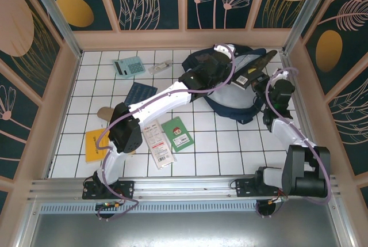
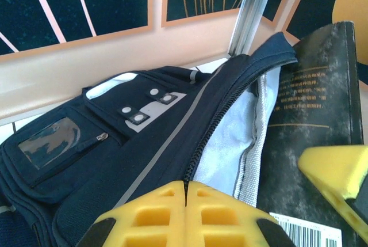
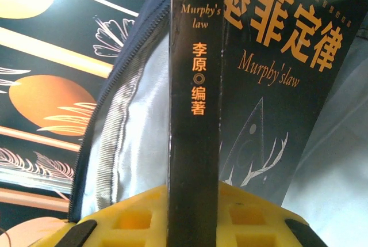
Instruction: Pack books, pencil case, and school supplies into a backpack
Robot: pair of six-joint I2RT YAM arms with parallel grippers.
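The navy backpack lies at the back right with its mouth held open. My left gripper is shut on the zipper edge of the backpack, and its yellow fingertips meet on the zipper. My right gripper is shut on the spine of a black book with gold print, held edge-up at the opening beside the pale lining. The same book stands right of the zipper. On the tiles lie a teal calculator, a whitish packet, a dark blue book, the tan pencil case, an orange-yellow book, a white-and-red pack and a green book.
Patterned walls close in the back and both sides, and the backpack sits close to the back right corner post. My left arm stretches diagonally over the loose items. Bare white tiles lie in front of the backpack.
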